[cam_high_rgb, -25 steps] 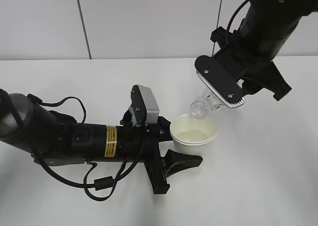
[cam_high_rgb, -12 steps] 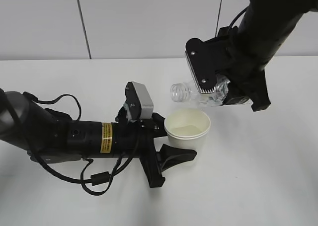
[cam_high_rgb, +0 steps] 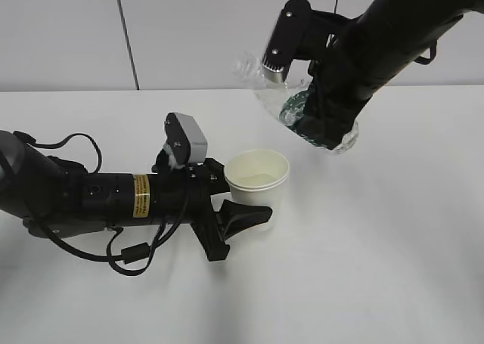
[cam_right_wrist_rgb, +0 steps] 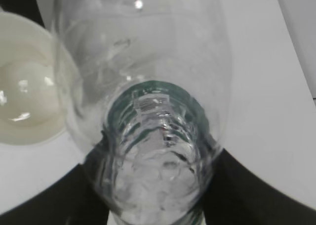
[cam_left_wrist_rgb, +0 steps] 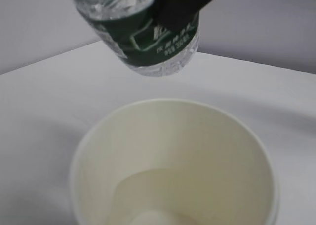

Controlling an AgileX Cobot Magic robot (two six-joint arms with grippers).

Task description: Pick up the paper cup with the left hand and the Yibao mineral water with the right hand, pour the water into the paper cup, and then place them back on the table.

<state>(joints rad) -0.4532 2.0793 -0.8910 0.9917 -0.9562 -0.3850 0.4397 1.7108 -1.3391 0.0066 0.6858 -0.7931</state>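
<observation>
My right gripper (cam_high_rgb: 314,106) pinches the clear ribbed green-labelled bottle (cam_high_rgb: 302,106), tilted at one o'clock above the white paper cup (cam_high_rgb: 257,179) (my left gripper (cam_high_rgb: 231,208) clasps it) over the desk (cam_high_rgb: 393,268).

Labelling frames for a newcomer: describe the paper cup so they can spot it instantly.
Start from the white table and follow the left hand, the black arm with the yellow sticker lying across it. The paper cup stands upright between its fingers. It is short, opaque white and cream inside, unlike the clear, green-labelled Yibao mineral water held tilted in the air above it.

2 black arms (cam_high_rgb: 91,196), 1 yellow sticker (cam_high_rgb: 141,194).
</observation>
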